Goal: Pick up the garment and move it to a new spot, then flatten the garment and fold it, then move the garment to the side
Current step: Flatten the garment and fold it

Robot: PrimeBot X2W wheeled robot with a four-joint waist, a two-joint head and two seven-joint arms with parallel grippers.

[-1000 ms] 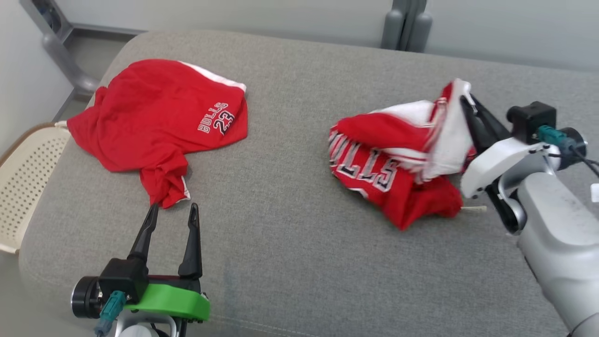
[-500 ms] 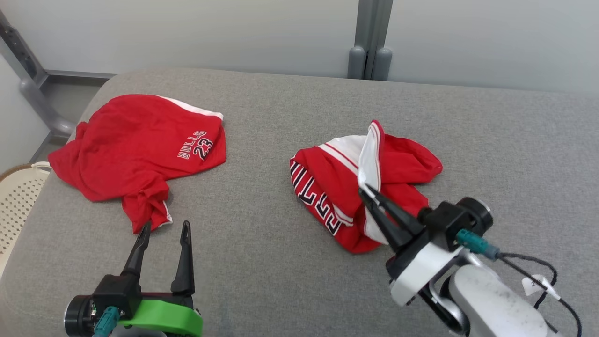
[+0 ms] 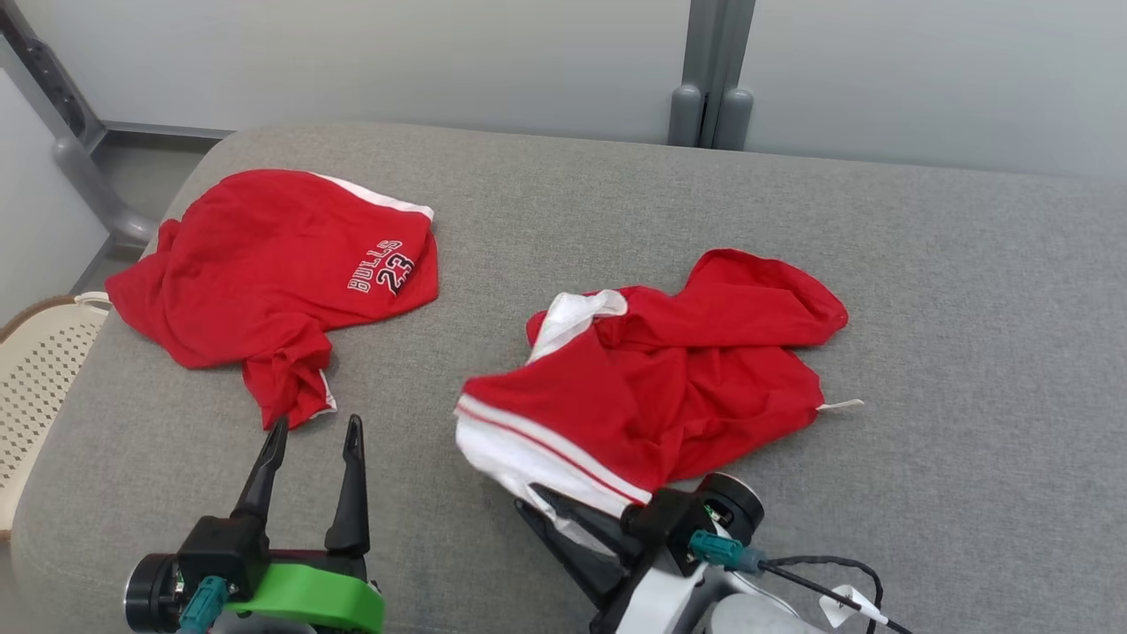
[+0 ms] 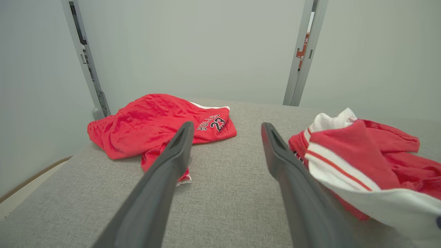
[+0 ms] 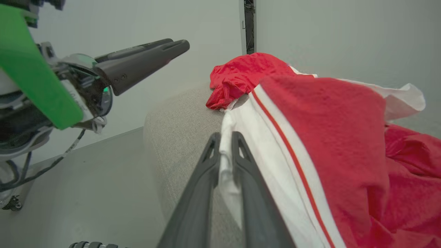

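Here we are at the broad grey fabric-covered cushion point(image 3: 924, 291), rounded at its corners, with a pale plain wall point(image 3: 352, 62) behind it and a grey metal post point(image 3: 709, 79) standing at its far edge. Off the cushion's left end sits a cream perforated plastic basket point(image 3: 35, 370), and from here I cannot tell what is inside it. On the cushion's left part lies a red fabric garment lettered BULLS 23 point(image 3: 264, 255), bunched at its near corner. Now the one to watch: the crumpled red-and-white jersey point(image 3: 669, 379) lies around the middle of the cushion, its white band point(image 3: 511, 449) reaching toward the cushion's near edge. The right gripper point(image 5: 225, 137), down at that near edge, has its two dark fingers pressed together on the white band, pinching the cloth. The left gripper point(image 3: 317, 423) hovers over the cushion's near left part, fingers spread wide, empty.
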